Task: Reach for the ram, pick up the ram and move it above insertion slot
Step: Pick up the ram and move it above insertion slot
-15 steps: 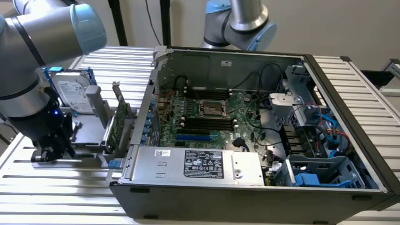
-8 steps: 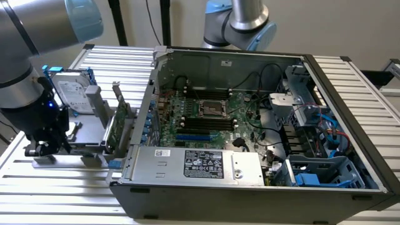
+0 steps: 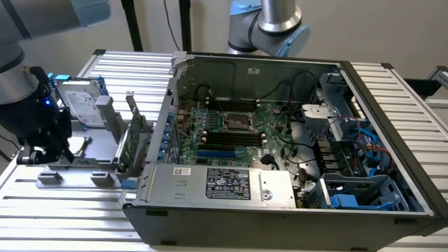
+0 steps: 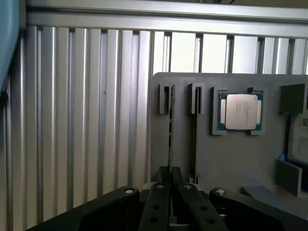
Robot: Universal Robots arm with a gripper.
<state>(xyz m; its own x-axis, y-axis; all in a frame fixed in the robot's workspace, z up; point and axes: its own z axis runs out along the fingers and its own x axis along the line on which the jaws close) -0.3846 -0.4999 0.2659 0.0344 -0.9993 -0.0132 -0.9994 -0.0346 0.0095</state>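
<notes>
The ram (image 4: 170,134) is a thin green stick seen edge-on, standing in a narrow slot of the grey holder (image 4: 216,159). My gripper (image 4: 170,174) sits low over it with both dark fingers (image 4: 158,202) pressed close on the stick's near end. In the exterior view my gripper (image 3: 42,156) hangs at the left over the grey holder (image 3: 94,137), away from the open computer case (image 3: 280,131). The black memory slots (image 3: 231,139) lie in the middle of the motherboard.
A CPU chip (image 4: 239,111) rests in a pocket of the holder beside the ram. A larger green expansion card (image 3: 133,139) and a hard drive (image 3: 81,107) stand between my gripper and the case wall. A second arm's base (image 3: 269,26) rises behind the case.
</notes>
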